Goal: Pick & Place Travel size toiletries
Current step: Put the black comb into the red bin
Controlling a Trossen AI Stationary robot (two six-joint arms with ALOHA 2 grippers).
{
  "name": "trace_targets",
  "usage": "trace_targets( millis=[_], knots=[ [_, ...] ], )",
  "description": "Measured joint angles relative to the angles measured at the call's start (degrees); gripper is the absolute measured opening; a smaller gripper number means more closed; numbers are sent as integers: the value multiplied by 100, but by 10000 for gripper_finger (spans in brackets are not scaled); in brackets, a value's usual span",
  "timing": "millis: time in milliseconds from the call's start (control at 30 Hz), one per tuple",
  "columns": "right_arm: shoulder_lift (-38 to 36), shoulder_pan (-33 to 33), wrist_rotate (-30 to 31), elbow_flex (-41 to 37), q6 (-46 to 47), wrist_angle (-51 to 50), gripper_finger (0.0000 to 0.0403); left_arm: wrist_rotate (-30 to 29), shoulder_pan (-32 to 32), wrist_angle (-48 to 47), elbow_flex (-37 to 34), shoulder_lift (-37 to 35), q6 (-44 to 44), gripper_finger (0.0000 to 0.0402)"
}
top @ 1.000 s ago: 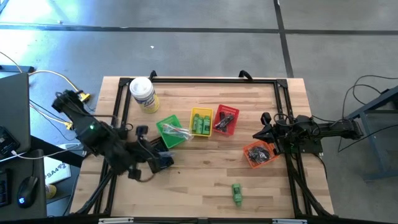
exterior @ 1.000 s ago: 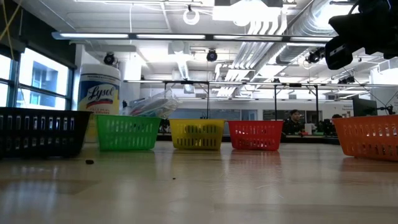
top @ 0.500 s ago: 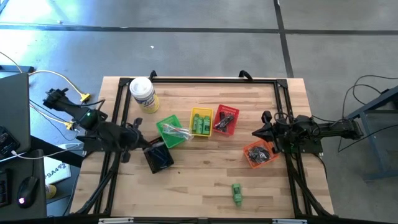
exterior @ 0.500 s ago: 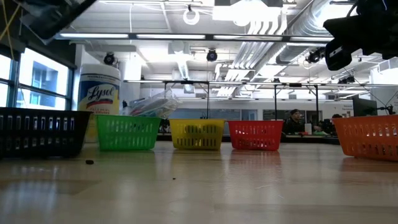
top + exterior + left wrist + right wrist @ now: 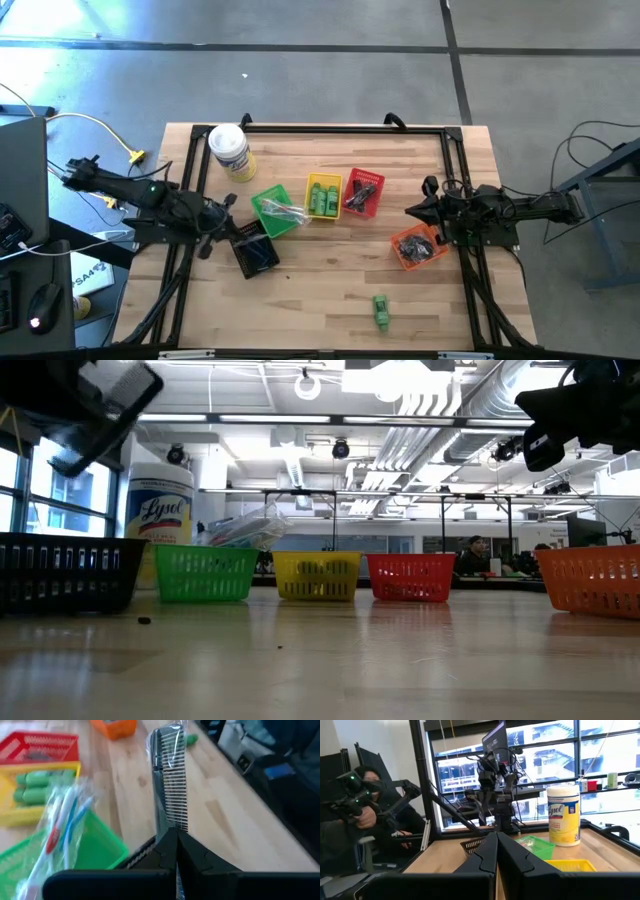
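A dark comb in a clear wrapper sticks out ahead of my left gripper, which is shut on it. That gripper hangs at the table's left, just beyond the far-left corner of the black basket. One green mini bottle lies on its side on the bare wood near the front edge. More green bottles lie in the yellow basket. My right gripper waits shut at the table's right edge, beside the orange basket. My left gripper pinches the comb's near end between its two shut fingertips. The fingers come from the table's left, slanting a little downward, and lie along the comb. The comb juts straight out past the fingertips, clear of the table and the baskets.
The green basket with clear-wrapped sticks, the yellow and the red basket stand in a row mid-table. A white canister stands at the far left. Black frame rails run along the table's edges. Bare wood lies along the front.
My left gripper has drawn back from above the black basket toward the table's left and far edges as its arm folded in. It has sunk into the low view's top left corner. It has stayed shut.
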Motion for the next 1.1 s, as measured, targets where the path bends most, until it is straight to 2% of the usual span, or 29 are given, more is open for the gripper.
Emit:
trace_targets(
  millis=[267, 500, 767, 1100],
  knots=[
    [0, 0, -116, 0, 26, -107, 2, 14, 324, 843, -706, -642, -23, 0],
    [0, 0, -173, 1, 42, -105, 2, -23, 309, 1637, -1360, -789, -53, 0],
    [0, 0, -175, 0, 44, -105, 2, -27, 309, 1871, -1648, -786, -141, 0],
    [0, 0, -175, 1, 153, -98, 2, -29, 309, 1899, -1676, -784, -128, 0]
  ],
)
